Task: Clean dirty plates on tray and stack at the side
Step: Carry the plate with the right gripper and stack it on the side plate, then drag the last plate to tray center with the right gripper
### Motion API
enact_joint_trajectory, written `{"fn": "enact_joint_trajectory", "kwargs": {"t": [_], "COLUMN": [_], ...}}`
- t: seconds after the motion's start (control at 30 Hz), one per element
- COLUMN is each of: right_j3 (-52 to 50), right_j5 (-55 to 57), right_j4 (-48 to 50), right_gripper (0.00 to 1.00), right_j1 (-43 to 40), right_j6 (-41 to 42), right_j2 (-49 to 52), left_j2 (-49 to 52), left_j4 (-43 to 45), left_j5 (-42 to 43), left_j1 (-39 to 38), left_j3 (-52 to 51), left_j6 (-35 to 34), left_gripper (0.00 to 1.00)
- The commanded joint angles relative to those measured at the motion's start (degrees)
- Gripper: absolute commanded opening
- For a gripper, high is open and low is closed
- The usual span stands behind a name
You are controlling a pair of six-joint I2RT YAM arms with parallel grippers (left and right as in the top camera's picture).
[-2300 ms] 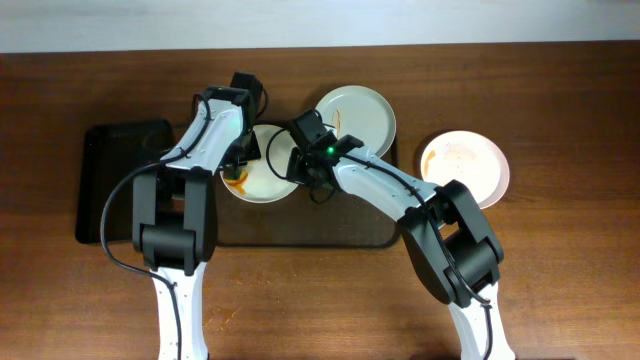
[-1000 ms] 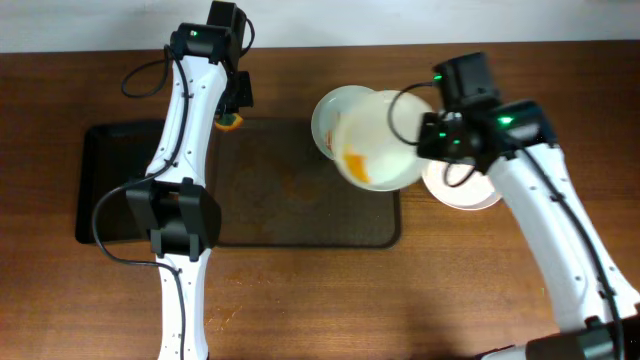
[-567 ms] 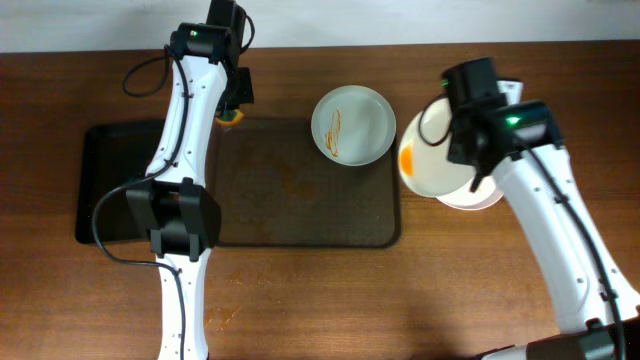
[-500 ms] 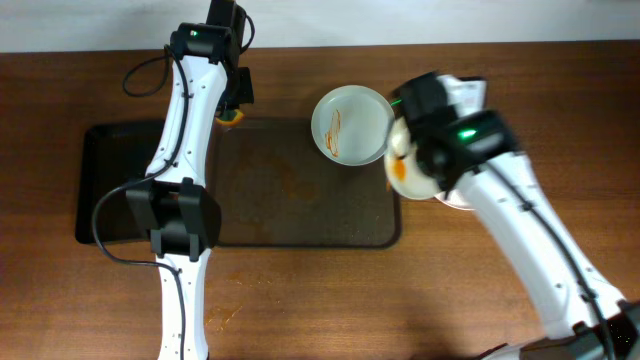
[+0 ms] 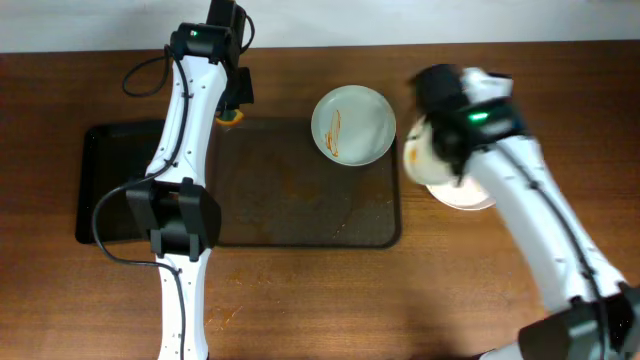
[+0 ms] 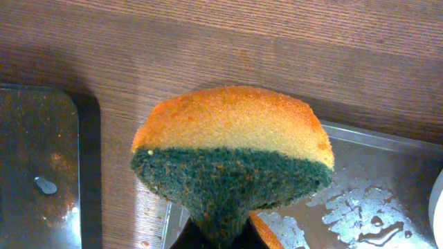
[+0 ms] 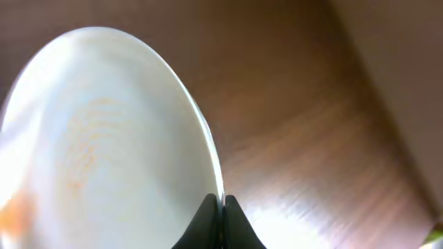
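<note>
- Left arm (image 5: 187, 110): white tubular links, black joint housings, a bulky black elbow block, and a black cable (image 5: 97, 228) looped alongside.
- Right arm (image 5: 535, 215): matching white links, a black wrist housing and a green light; the upper end is motion-blurred.
- Left tool (image 6: 214, 239) and right tool (image 7: 222, 218): black, narrow, tapering fingers.

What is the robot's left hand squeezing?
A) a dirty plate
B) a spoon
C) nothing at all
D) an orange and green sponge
D: in the left wrist view the left gripper pinches the orange-and-green sponge from below. The plate is held at its rim by the right gripper.
</note>
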Motion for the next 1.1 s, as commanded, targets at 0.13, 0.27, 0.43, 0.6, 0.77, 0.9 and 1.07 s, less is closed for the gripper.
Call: {"fn": "enact_joint_trajectory", "kwargs": {"t": [0.13,0.27,0.43,0.6,0.77,0.9,1.07], "right_j3": [-4.9,-11.9,-7.2,-6.4,-6.4,-6.6,-6.6], "right_j5": [-26.3,-34.5,-59.8,-46.2,-39.8,-43.4,-57.8], "right_j4": [1.8,12.1,19.3,34.8,37.3,36.6,26.8], "right_gripper": [0.04,0.43,0.58,0.55,0.54,0.44,0.28], "right_j1": [-22.7,-22.6,-20.2,-0.2,6.6,6.8,7.8], "right_j6": [-9.1,-9.2,-15.7,5.5,21.0,21.0,15.4], "right_j2": [6.2,8.5,8.4,14.3,24.2,27.2,27.1], "left_j2": [-0.4,-0.4,-0.4,-0.4,-0.4,-0.4,-0.4], "left_j4": [0.1,0.0,0.1,0.1,-0.4,-0.3,-0.3], "left_j5": [0.2,0.2,0.7,0.7,0.7,0.7,0.7], "left_j1": [0.3,0.3,0.3,0.3,0.3,0.3,0.3], "left_j3": [1.0,1.0,1.0,1.0,1.0,1.0,1.0], "left_j6": [0.5,0.5,0.5,0.5,0.5,0.5,0.5], "left_gripper": [0.01,0.01,0.01,0.01,0.01,0.01,0.01]}}
